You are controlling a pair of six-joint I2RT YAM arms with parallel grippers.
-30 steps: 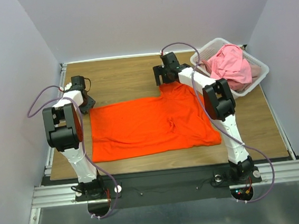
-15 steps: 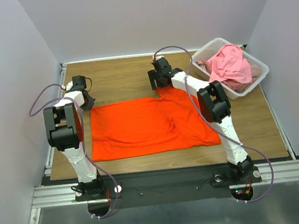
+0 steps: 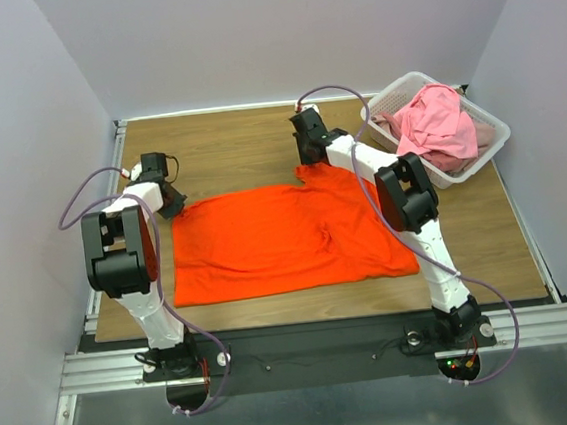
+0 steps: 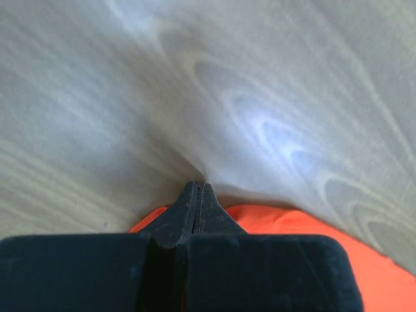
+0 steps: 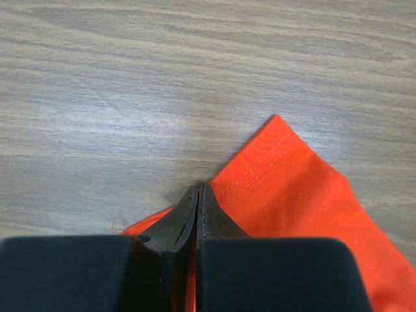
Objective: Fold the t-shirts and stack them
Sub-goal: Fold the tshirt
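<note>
The orange t-shirt [image 3: 286,237] lies spread flat on the wooden table. My left gripper [image 3: 169,205] is at its far left corner. In the left wrist view its jaws [image 4: 197,188] are pressed together, with orange cloth [image 4: 292,221] showing on both sides of them. My right gripper [image 3: 309,165] is at the shirt's far edge near a pointed flap. Its jaws [image 5: 197,190] are shut, and a strip of the orange cloth [image 5: 299,188] shows in the slit between them. The pink t-shirt [image 3: 436,122] lies crumpled in the basket.
The white lattice basket [image 3: 389,90] stands at the table's far right corner, close behind my right arm. Bare wood [image 3: 228,153] runs between the two grippers along the back. Grey walls close in on three sides.
My right gripper shut on the cloth. My left gripper closed at the far left corner, and its arm shifted slightly.
</note>
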